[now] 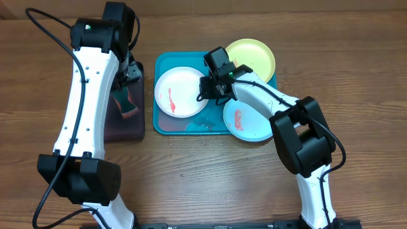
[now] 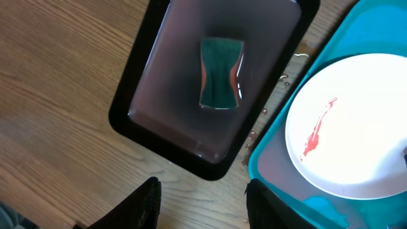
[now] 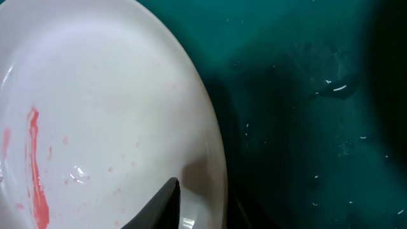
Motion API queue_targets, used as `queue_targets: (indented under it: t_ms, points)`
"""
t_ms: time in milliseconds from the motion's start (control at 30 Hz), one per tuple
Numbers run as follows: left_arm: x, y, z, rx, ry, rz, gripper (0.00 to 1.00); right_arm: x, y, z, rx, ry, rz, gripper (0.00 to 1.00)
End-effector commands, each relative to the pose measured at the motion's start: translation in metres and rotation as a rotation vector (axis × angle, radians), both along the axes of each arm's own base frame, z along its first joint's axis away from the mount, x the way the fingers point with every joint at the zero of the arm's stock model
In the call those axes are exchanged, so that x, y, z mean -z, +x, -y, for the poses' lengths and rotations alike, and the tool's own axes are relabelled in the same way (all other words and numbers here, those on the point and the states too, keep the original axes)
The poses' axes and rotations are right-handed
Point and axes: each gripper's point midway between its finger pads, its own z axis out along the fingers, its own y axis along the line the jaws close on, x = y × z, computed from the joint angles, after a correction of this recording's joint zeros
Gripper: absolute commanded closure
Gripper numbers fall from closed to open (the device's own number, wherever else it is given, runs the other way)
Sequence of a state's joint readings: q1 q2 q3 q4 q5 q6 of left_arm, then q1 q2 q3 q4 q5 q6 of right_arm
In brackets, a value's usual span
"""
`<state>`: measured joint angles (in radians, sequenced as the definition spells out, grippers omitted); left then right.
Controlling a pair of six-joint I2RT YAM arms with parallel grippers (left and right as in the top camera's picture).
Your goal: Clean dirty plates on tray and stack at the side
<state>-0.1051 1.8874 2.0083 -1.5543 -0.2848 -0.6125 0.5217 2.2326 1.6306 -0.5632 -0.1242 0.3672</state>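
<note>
White plate [image 1: 181,92] lies in the turquoise tray [image 1: 162,63]; right hand [image 3: 203,203] straddles its rim (clamped or not, I cannot tell). Left hand [image 2: 200,197], jaws apart, should drop squarely onto the sponge [image 2: 220,73].

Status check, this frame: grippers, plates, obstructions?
Left gripper open, empty, near sponge. Right gripper pinching white plate rim, plate on tray, smeared. Nothing blocking.

Soft even light, faint shadows, small glints on the white plate [image 3: 95,108], tray [image 3: 305,127] dim close up
</note>
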Motion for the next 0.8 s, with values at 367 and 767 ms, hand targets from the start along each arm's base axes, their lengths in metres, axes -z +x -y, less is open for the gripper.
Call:
queue_targets:
  t_ms: [367, 767]
  points:
    - [0.016, 0.003, -0.001, -0.062, 0.002, 0.003, 0.58, 0.010, -0.006, 0.010, 0.022, -0.054, -0.033, 0.96]
    - [0.099, -0.014, -0.007, -0.109, -0.052, -0.113, 0.60, 0.014, -0.015, 0.016, 0.021, -0.080, -0.075, 0.96]
